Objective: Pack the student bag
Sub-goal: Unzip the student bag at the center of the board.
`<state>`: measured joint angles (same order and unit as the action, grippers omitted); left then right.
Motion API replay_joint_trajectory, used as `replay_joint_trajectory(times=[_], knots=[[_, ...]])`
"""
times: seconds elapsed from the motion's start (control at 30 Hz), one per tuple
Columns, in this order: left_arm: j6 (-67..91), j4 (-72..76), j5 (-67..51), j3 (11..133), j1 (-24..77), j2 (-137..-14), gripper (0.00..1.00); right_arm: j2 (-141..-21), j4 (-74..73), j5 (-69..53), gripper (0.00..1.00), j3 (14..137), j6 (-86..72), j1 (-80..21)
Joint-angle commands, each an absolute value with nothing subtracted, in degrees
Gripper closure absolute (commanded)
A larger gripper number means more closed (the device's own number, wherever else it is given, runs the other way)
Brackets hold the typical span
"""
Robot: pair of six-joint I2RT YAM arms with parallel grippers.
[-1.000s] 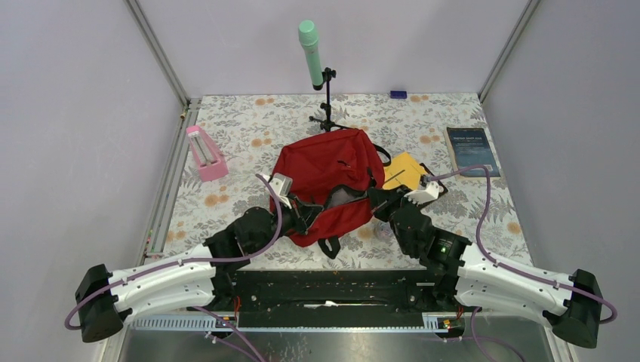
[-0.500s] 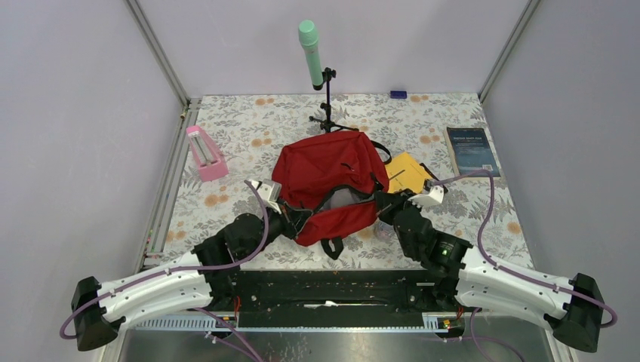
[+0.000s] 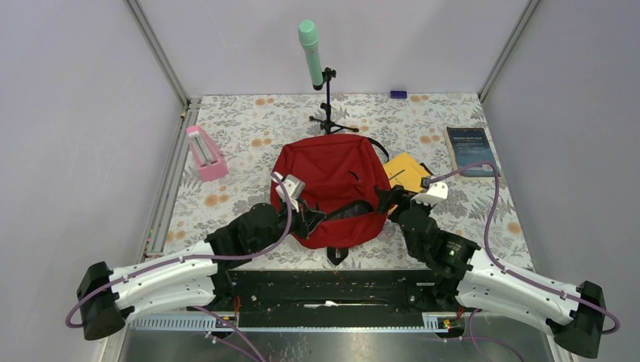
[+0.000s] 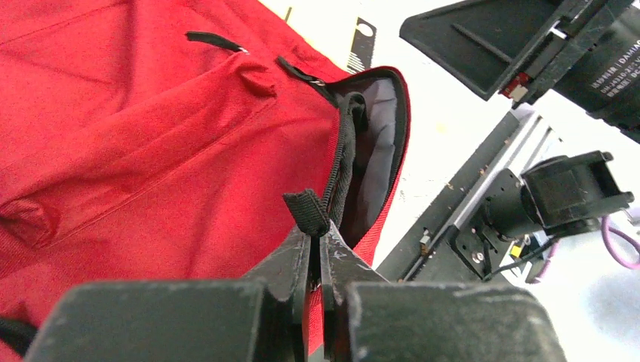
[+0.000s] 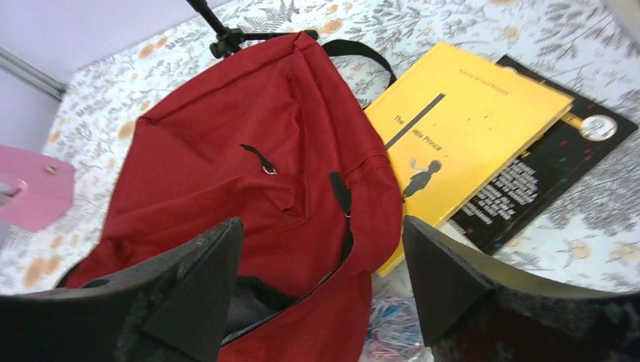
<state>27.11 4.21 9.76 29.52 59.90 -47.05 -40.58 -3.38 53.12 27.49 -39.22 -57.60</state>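
Bright, even overhead light; soft shadows; close foreground blurred.

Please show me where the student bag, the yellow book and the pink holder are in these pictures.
student bag [image 3: 326, 170]: top external view, on its red front panel.
yellow book [image 5: 483, 113]: right wrist view, on the plain yellow cover.
pink holder [image 3: 207, 155]: top external view, on its upper side.

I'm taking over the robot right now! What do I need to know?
Left claw: shut on the student bag, pinching its zipper edge at the mouth.
Right claw: open, empty, by the bag's right side.
Yellow book lies on a black book, beside the bag, outside it.
Done: mouth partly open.
Left to do: books in, zip up.
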Motion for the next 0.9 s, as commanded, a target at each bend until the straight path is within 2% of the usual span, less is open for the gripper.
replay_joint_trajectory(times=[0.0,0.17,0.27,0.37,0.53,0.63,0.87], knots=[[25.6,11.0,2.2,33.5,59.7,-50.2,1.00,-38.0,-4.9,53.1,0.11,30.2,-29.8,-57.1],[26.8,14.1,-0.8,33.5,59.7,-53.0,1.00,-38.1,-2.3,37.1,0.01,31.5,-21.3,-57.2],[26.6,14.5,-1.8,33.7,59.7,-53.4,1.00,-40.5,-2.9,23.7,0.00,33.9,-15.1,-57.0],[25.7,13.6,-1.7,33.7,59.7,-53.0,1.00,-43.0,-6.5,15.9,0.00,37.1,-10.9,-56.0],[24.6,11.4,-0.7,33.5,59.6,-51.5,1.00,-46.4,-13.2,8.5,0.01,42.0,-5.8,-54.1],[24.3,11.2,-0.2,33.2,59.6,-50.5,1.00,-47.7,-17.6,6.1,0.04,43.7,-2.9,-54.1],[24.5,11.4,-1.6,33.2,59.6,-51.0,1.00,-51.6,-16.8,3.2,0.10,43.6,-0.3,-54.1]])
